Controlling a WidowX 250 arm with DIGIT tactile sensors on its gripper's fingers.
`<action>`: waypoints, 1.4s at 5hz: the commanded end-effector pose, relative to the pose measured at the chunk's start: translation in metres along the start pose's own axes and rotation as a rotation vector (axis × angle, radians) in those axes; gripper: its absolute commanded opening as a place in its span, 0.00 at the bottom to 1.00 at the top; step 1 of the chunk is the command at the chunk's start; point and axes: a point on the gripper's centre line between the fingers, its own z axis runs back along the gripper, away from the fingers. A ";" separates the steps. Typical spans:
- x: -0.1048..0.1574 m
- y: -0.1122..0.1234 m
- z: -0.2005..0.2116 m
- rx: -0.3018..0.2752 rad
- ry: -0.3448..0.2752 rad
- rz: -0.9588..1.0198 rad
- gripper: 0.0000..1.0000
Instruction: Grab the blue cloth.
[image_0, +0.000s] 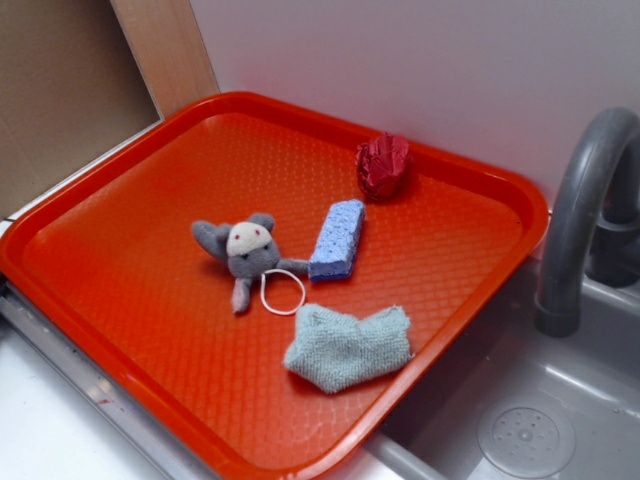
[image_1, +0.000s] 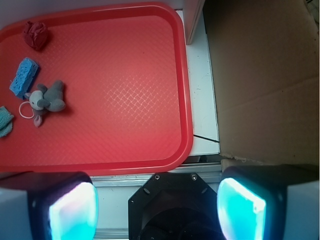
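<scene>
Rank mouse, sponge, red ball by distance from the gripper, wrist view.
Gripper sits at the bottom edge, off the tray.
1. Grey plush mouse, left side of tray.
2. Blue sponge, just beyond the mouse.
3. Red ball, far left corner.

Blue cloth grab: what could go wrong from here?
1. The sponge is also blue and sits near the blue cloth, so it could get picked instead.
2. In the wrist view the cloth is cut off at the left edge, far from the open gripper; a long, poorly seen approach.
</scene>
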 end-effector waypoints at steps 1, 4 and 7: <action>0.007 -0.018 0.005 -0.022 -0.048 -0.127 1.00; 0.027 -0.128 -0.013 -0.138 -0.150 -0.682 1.00; 0.007 -0.243 -0.066 -0.237 -0.081 -1.074 1.00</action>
